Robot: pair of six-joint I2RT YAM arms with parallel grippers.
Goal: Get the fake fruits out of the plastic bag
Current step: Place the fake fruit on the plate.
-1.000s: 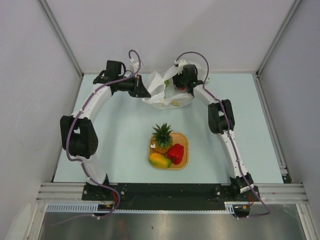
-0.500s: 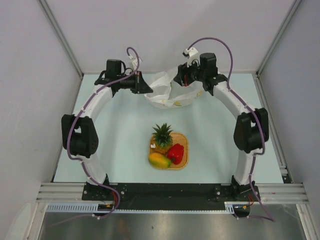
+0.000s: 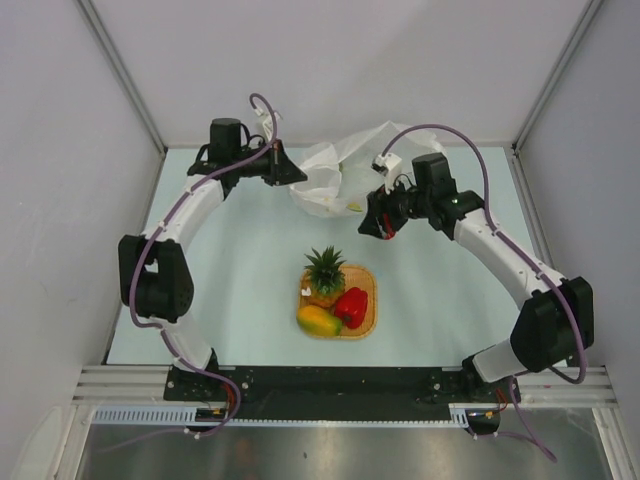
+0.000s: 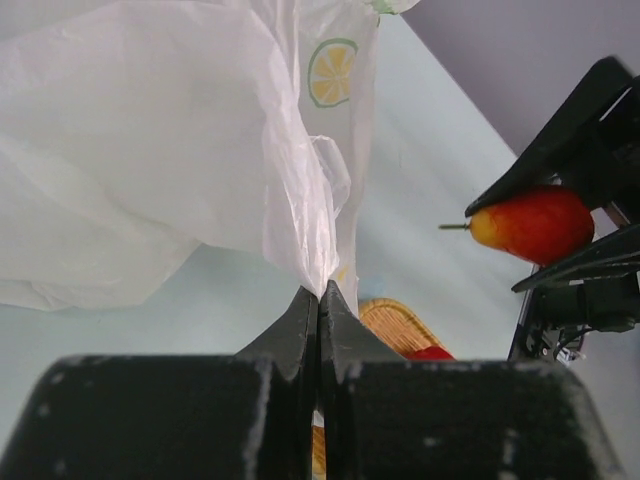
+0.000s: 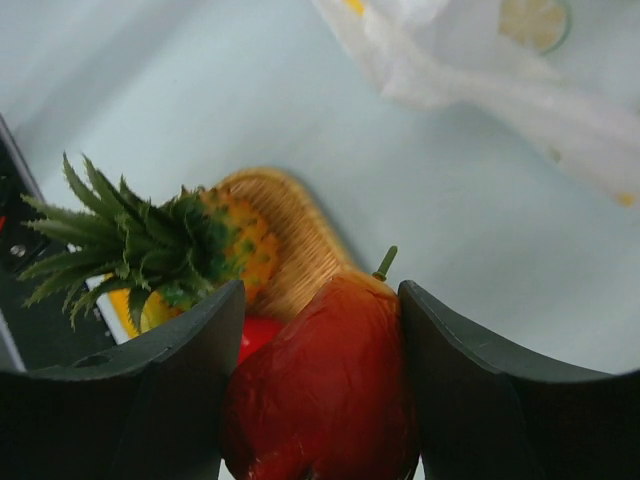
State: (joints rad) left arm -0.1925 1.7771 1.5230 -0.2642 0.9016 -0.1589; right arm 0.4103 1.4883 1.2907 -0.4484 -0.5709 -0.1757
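The white plastic bag [image 3: 330, 185] lies at the back of the table, and my left gripper [image 3: 298, 177] is shut on a pinched fold of the plastic bag [image 4: 150, 150], holding it up. My right gripper [image 3: 378, 225] is outside the bag, between it and the mat, shut on a red-orange fake fruit [image 5: 325, 400] with a green stem; the same red-orange fruit [image 4: 530, 222] shows in the left wrist view. A pineapple [image 3: 325, 275], a mango [image 3: 318, 320] and a red pepper [image 3: 351, 306] rest on the woven mat [image 3: 368, 285].
The woven mat [image 5: 295, 250] with the pineapple [image 5: 160, 240] lies above and to the left of the held fruit in the right wrist view. Grey walls close in the table at the back and on both sides.
My right gripper has come out of the bag with the red-orange fruit and swung forward toward the mat. The left gripper keeps its hold on the bag, almost unmoved.
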